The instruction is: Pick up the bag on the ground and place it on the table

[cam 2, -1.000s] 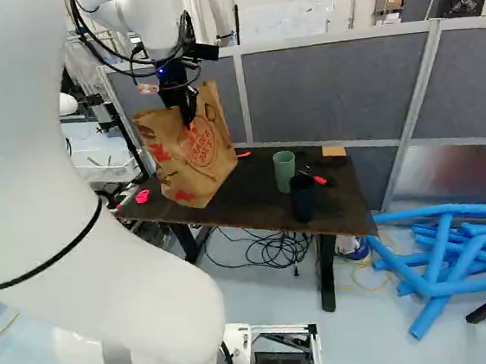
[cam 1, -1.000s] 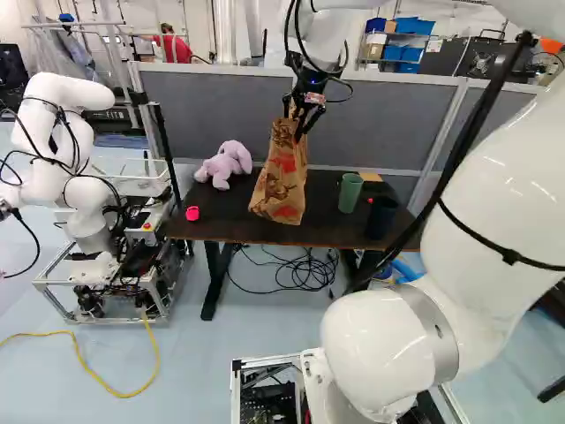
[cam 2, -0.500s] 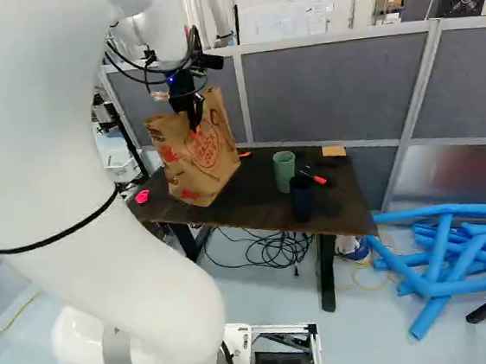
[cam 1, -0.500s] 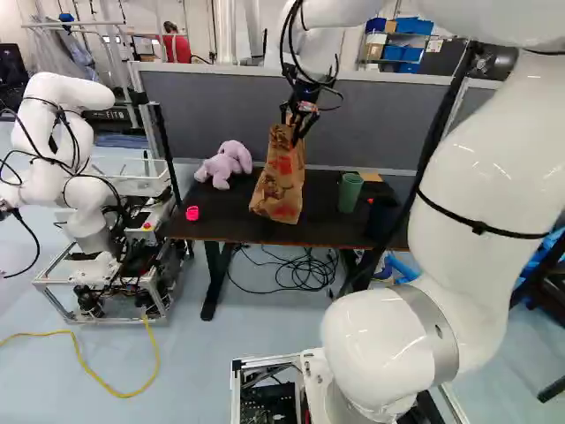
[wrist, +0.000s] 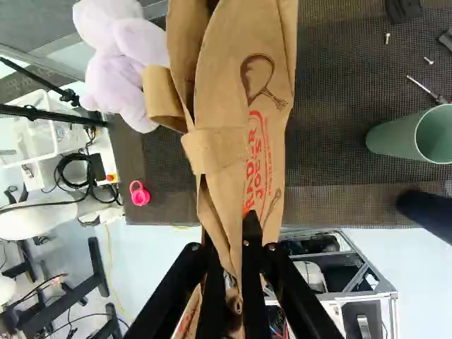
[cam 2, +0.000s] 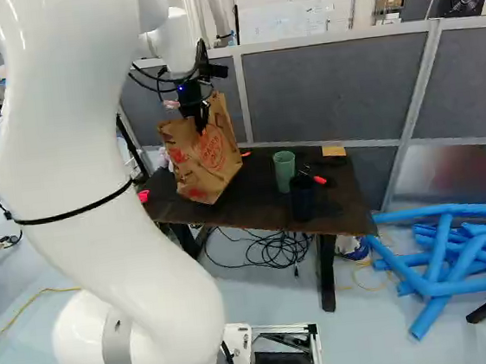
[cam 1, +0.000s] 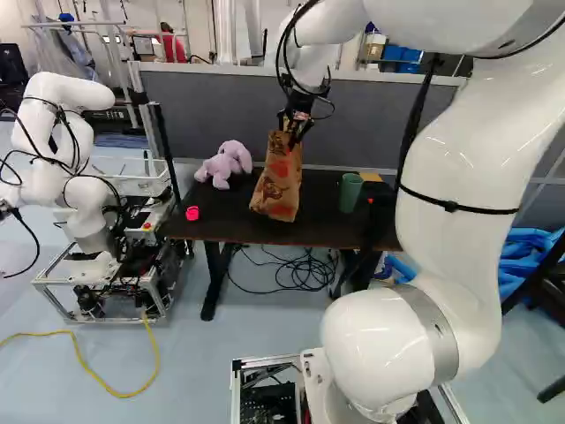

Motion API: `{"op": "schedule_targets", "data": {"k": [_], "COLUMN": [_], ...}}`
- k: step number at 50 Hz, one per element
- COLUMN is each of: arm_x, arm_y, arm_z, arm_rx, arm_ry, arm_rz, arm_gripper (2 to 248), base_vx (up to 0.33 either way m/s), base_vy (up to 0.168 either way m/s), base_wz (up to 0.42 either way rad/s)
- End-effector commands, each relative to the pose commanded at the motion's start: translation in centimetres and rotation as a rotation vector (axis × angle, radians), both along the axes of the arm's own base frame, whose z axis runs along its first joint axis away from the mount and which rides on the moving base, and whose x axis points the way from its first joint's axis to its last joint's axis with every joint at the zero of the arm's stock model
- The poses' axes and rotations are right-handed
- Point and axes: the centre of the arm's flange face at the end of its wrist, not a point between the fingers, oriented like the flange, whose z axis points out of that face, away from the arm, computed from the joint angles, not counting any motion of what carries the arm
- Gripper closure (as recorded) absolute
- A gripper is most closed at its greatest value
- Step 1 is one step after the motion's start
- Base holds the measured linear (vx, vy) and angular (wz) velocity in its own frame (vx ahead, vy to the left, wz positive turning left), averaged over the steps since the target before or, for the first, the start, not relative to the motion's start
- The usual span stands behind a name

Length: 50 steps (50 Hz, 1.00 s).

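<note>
Over the table's middle part in the left base view, my gripper (cam 1: 294,134) is shut on the top of the brown paper bag (cam 1: 278,185). The bag hangs upright beneath it, over the dark table (cam 1: 331,231); whether its bottom touches the tabletop I cannot tell. In the right base view the bag (cam 2: 206,164) shows its broad printed side. From the wrist, the gripper (wrist: 229,236) pinches the folded paper rim between its two fingers, and the bag's loose handle (wrist: 164,99) sticks out beside the pink plush toy.
On the table are a pink plush toy (cam 1: 225,163), a pink ring-like item (cam 1: 192,213), a green cup (cam 2: 285,167), a dark cup (cam 2: 303,195) and small tools. Another robot (cam 1: 79,168) stands left. A grey partition (cam 2: 338,94) rises behind; blue tubes (cam 2: 450,251) lie right.
The arm has swung and shifted, carrying the bag. In the right base view the bag has moved right; in the left base view its top has moved slightly left and lower. The base has not moved.
</note>
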Motion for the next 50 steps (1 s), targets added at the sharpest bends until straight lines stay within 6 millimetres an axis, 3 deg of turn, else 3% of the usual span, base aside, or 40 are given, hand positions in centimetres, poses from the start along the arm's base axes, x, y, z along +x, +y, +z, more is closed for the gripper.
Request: {"op": "schedule_targets", "data": {"k": [19,50], "arm_x": [1.5,4.2], "arm_y": [0.0,0.1], "arm_z": [-0.1,-4.1], "arm_rx": [-0.001,-0.005], "arm_ry": [-0.055,-0.003], "arm_rz": [-0.01,-0.012], "arm_gripper": [225,225], "base_vx": [0.0,0.0], "base_vy": [0.0,0.0], "base_wz": [0.0,0.0]}}
